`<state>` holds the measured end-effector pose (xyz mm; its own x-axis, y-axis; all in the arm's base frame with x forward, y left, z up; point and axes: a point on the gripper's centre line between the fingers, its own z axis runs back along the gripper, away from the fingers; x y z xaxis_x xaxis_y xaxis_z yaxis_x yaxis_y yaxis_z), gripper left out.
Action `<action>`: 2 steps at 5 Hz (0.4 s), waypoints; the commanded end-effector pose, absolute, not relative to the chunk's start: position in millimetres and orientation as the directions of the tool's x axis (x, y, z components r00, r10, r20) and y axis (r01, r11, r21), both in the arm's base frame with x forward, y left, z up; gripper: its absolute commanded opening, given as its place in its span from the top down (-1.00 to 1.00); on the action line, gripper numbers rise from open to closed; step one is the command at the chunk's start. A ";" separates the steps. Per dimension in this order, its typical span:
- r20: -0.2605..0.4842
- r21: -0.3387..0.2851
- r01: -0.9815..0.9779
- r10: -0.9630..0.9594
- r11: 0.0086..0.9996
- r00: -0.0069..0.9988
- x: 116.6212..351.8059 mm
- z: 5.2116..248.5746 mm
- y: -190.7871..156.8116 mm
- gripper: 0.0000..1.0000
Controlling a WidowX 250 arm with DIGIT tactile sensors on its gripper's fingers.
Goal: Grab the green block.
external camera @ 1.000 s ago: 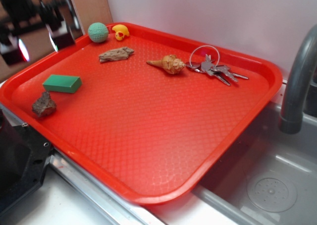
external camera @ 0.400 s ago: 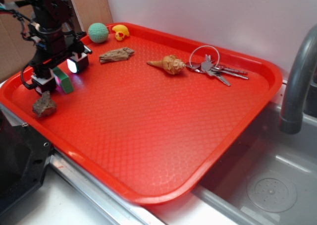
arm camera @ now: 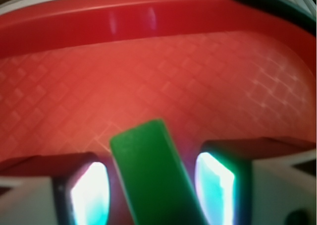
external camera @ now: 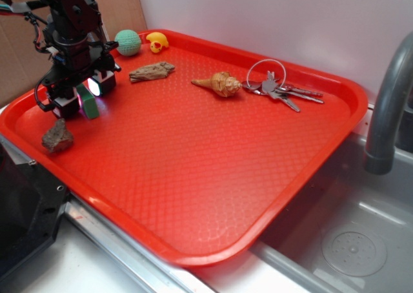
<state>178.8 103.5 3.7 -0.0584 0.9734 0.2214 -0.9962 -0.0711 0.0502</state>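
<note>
Near the tray's (external camera: 335,122) left edge, the pincer (external camera: 80,99) straddles the green block (arm camera: 153,175), fingers (arm camera: 218,188) on either side with small gaps, not yet clamped; a brown rock (external camera: 57,138) lies just beside.

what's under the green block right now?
Red tray floor. The green block sits between the gripper fingers, visible gaps either side in the wrist view. The block is still resting, not lifted.
</note>
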 end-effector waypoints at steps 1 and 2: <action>0.100 -0.078 -0.929 0.930 0.361 0.353 151.5 76.3 111.2 1.00; 0.178 -0.166 -0.798 0.814 0.579 0.554 170.4 125.4 92.4 1.00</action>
